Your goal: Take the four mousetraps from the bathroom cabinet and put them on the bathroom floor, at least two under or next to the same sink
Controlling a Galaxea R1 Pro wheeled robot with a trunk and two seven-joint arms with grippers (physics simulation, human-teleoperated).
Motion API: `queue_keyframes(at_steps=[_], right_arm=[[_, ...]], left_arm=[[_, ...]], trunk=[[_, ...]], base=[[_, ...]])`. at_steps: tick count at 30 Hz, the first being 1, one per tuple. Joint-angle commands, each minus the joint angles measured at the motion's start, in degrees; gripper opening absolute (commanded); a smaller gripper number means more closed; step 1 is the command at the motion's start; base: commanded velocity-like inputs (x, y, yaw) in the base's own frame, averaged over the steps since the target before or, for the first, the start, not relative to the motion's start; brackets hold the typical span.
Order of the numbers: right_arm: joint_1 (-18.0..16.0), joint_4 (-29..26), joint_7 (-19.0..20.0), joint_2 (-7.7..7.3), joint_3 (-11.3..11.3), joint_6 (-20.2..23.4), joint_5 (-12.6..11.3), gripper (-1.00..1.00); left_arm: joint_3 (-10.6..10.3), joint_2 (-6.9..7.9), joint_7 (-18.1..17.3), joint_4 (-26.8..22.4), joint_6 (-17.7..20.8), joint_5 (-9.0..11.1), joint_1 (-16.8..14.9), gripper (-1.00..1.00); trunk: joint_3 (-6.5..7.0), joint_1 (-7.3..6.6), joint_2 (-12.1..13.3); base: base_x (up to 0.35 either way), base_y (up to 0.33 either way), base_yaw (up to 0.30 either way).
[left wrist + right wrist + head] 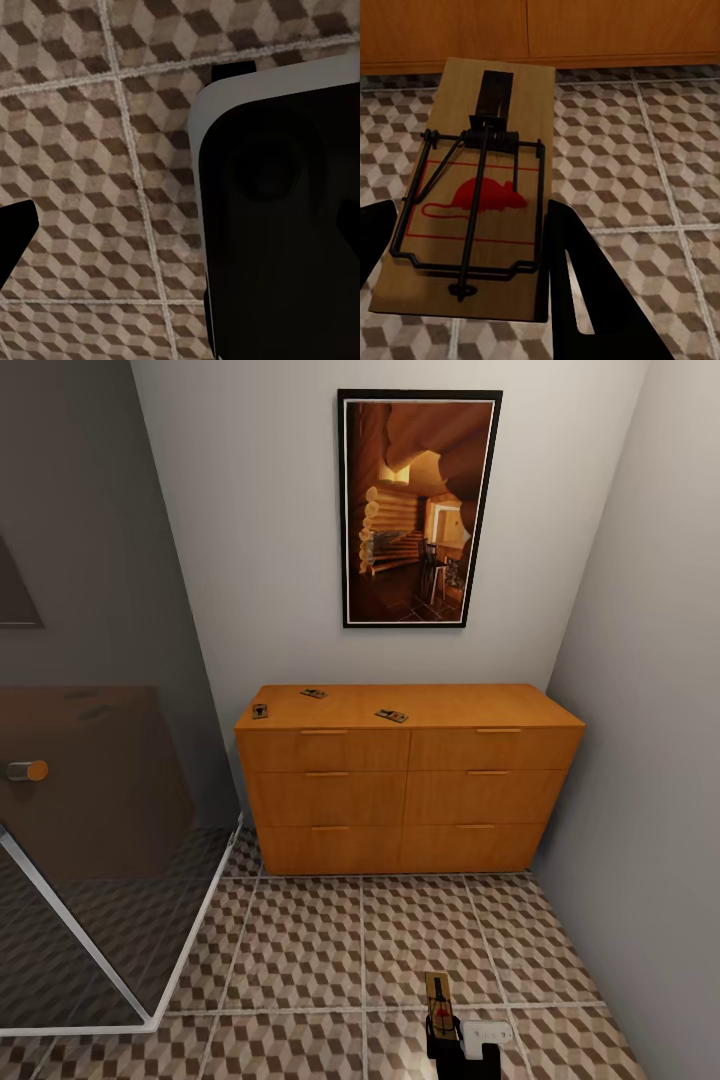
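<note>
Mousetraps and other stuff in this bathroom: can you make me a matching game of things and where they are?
Things:
1. mousetrap with the red mouse
2. three mousetraps
3. picture
4. cabinet

Places:
A. hanging on the wall
B. lying on the cabinet's flat top
C. standing on the bathroom floor against the wall
D. between the fingers of the right gripper

Pairs: 1-D, 2-B, 3-A, 4-C

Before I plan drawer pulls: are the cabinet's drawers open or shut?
Shut. All six drawer fronts of the cabinet sit flush; three mousetraps lie on its top.
</note>
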Motion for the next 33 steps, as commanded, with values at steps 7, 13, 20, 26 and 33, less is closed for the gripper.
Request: queue_keyframes(at_steps=[7, 13, 20, 26, 33], right_arm=[[0.0, 0.1, -0.3, 0.01, -0.1, -0.1, 0.4, -1.00], [-0.1, 0.1, -0.3, 0.01, -0.1, -0.1, 0.4, -1.00], [0.0, 0.1, -0.3, 0.01, -0.1, -0.1, 0.4, -1.00], [0.0, 0.1, -0.3, 0.01, -0.1, -0.1, 0.4, -1.00], [0.0, 0.1, -0.3, 0.01, -0.1, -0.1, 0.4, -1.00]], left_arm=[[-0.4, -0.03, 0.2, 0.2, -0.4, 0.0, -0.1, 1.00], [-0.4, -0.03, 0.2, 0.2, -0.4, 0.0, -0.1, 1.00], [-0.4, -0.02, 0.2, 0.2, -0.4, 0.0, -0.1, 1.00], [-0.4, -0.02, 0.2, 0.2, -0.4, 0.0, -0.1, 1.00], [-0.4, -0.01, 0.2, 0.2, -0.4, 0.0, -0.1, 1.00]], trunk=[[-0.05, 0.00, 0.0], [-0.05, 0.00, 0.0], [-0.05, 0.00, 0.0], [-0.05, 0.00, 0.0], [-0.05, 0.00, 0.0]], base=[[0.000, 0.000, 0.000], [0.000, 0.000, 0.000], [0.000, 0.000, 0.000], [0.000, 0.000, 0.000], [0.000, 0.000, 0.000]])
